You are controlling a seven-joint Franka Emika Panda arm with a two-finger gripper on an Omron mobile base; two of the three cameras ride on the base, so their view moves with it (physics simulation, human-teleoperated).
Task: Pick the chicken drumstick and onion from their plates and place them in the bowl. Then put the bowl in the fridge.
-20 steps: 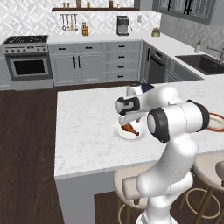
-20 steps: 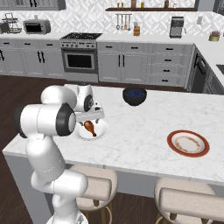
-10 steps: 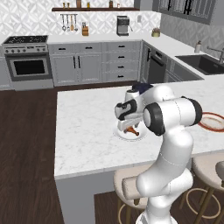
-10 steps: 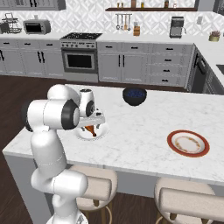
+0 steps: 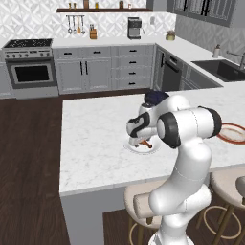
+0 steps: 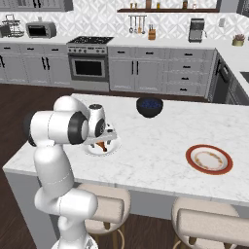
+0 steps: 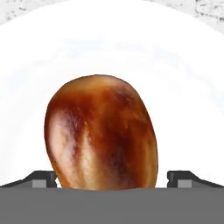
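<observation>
Tool wide open astride chicken drumstick on white plate — nothing gripped.

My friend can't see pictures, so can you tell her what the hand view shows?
A glossy reddish-brown chicken drumstick lies on a plain white plate, seen from very close. The gripper's open jaws stand on either side of its thick end.

A white marble island counter is standing on dark wood plank flooring, with grey panelled cabinets and a steel oven range lining the patterned back wall.
</observation>
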